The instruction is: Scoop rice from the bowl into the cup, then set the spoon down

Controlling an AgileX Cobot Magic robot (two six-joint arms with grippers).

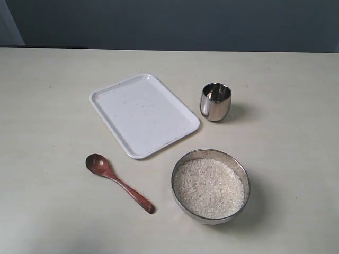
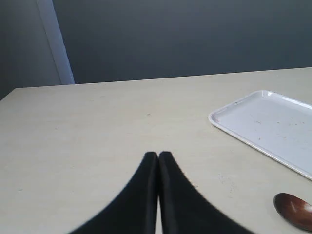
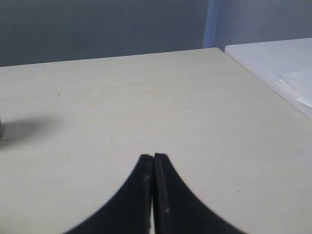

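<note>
- Exterior view: this is the only view that shows the one wide shiny steel bowl (image 1: 210, 185), filled with small white rice (image 1: 208, 188) grains, and the one small steel cup (image 1: 215, 101), upright behind it on the pale table (image 1: 47, 106). One slim reddish-brown wooden spoon (image 1: 119, 182) lies left of the bowl, near one white rectangular tray (image 1: 143, 114).
- Left wrist view: the left gripper (image 2: 158, 155) has its black jaws pressed together on nothing. The spoon's scoop and a tray corner show beyond it.
- Right wrist view: the right gripper (image 3: 153, 157) is likewise closed and empty over bare table.
</note>
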